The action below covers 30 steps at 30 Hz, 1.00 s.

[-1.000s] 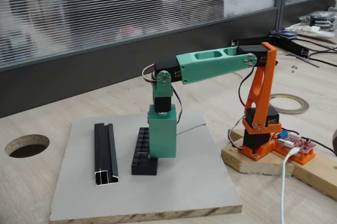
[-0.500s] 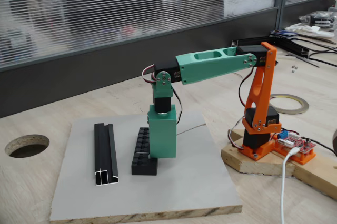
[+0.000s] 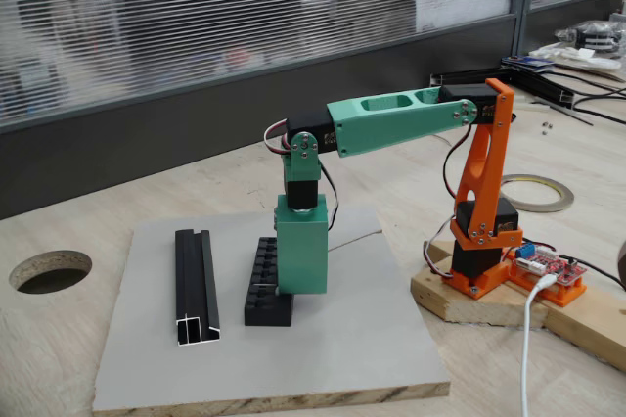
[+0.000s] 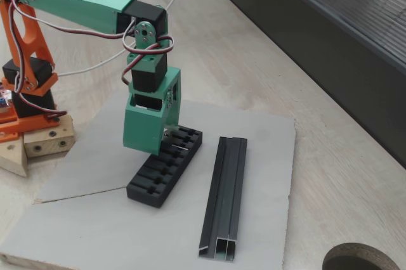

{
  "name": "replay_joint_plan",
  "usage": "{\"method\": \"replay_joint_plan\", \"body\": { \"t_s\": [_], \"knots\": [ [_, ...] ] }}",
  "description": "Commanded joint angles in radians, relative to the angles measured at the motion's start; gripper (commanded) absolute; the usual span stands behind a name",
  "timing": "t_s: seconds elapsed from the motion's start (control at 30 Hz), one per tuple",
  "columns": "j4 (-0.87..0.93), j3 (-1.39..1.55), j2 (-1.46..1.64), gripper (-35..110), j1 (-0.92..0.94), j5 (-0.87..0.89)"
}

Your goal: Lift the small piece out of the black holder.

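The black holder (image 3: 262,292) (image 4: 157,180), a ribbed rectangular block, lies on the grey board (image 3: 323,348) (image 4: 95,232). My gripper (image 3: 301,288) (image 4: 150,149) ends in a green box-shaped housing that points straight down and rests at the holder's middle, on the side facing the arm. The housing hides its fingers, so their state is unclear. A thin silver-grey sliver, likely the small piece (image 4: 181,147), lies across a slot right beside the housing's lower edge. I cannot tell whether the gripper touches it.
A longer black channel profile (image 3: 196,285) (image 4: 225,200) lies parallel to the holder on the board. A thin crack (image 3: 357,238) runs in from the board's edge. The arm's orange base (image 3: 479,241) stands on a wooden block. A round hole (image 3: 49,270) is cut in the table.
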Motion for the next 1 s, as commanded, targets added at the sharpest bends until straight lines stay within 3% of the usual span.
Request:
{"method": "replay_joint_plan", "body": {
  "t_s": [0.0,0.3,0.6,0.97],
  "knots": [
    [-0.003,-0.011,0.005,66,-0.011,0.02],
    [-0.15,0.003,0.003,66,-0.009,0.032],
    [-0.147,0.005,0.023,66,-0.011,0.029],
    [0.02,-0.012,0.029,66,-0.009,0.018]
  ]
}}
